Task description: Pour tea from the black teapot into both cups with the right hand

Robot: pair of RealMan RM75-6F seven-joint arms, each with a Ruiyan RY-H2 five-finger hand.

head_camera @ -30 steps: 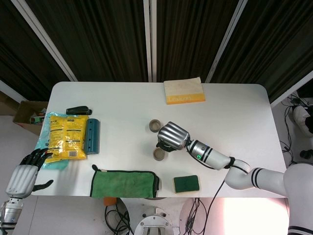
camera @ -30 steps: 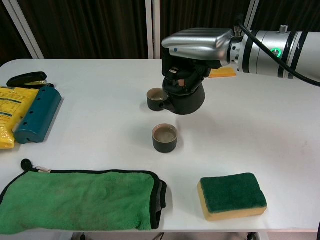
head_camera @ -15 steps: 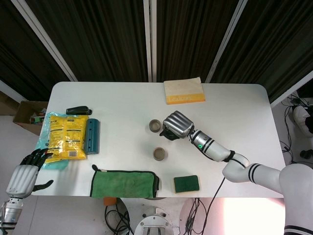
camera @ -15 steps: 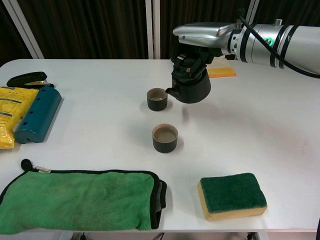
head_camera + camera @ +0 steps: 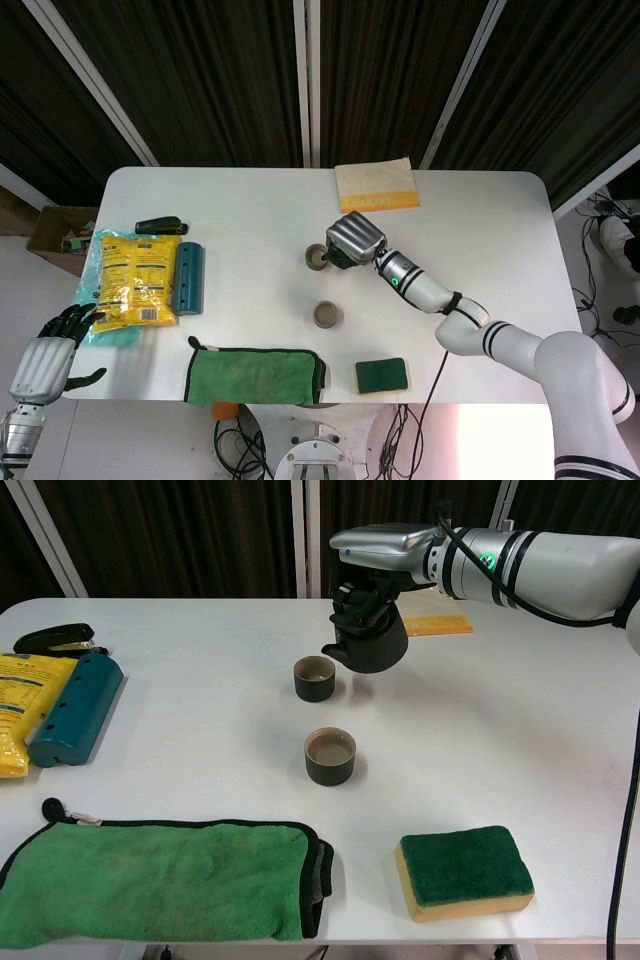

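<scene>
Swung forward since a second ago, over toward the far cup (image 5: 315, 677). Right hand (image 5: 372, 585) clenched around the black teapot (image 5: 368, 642), held off the table and tipped, spout (image 5: 329, 649) lowered just over the far cup's rim on its right side. From above, right hand (image 5: 354, 238) seen covering most of the pot, beside the far cup (image 5: 316, 257), with the near cup (image 5: 328, 314) left apart below it. Pale brown liquid visible in the near cup, so judged filled already; contents of the far cup too dim to tell, no stream made out at the spout. Judged about halfway: first pour done, second pour at its start or just under way, then pot to be righted and set down. Left hand (image 5: 42, 358) hung off the table's left edge, fingers loosely apart, holding nothing. Further out: green sponge (image 5: 464, 870) at the front right, green cloth (image 5: 160, 880) at the front left, teal case (image 5: 74, 708), yellow snack bag (image 5: 131, 278) and black stapler (image 5: 55, 638) at the left, yellow-edged pad (image 5: 376, 185) at the far edge of the white table (image 5: 520, 730).
</scene>
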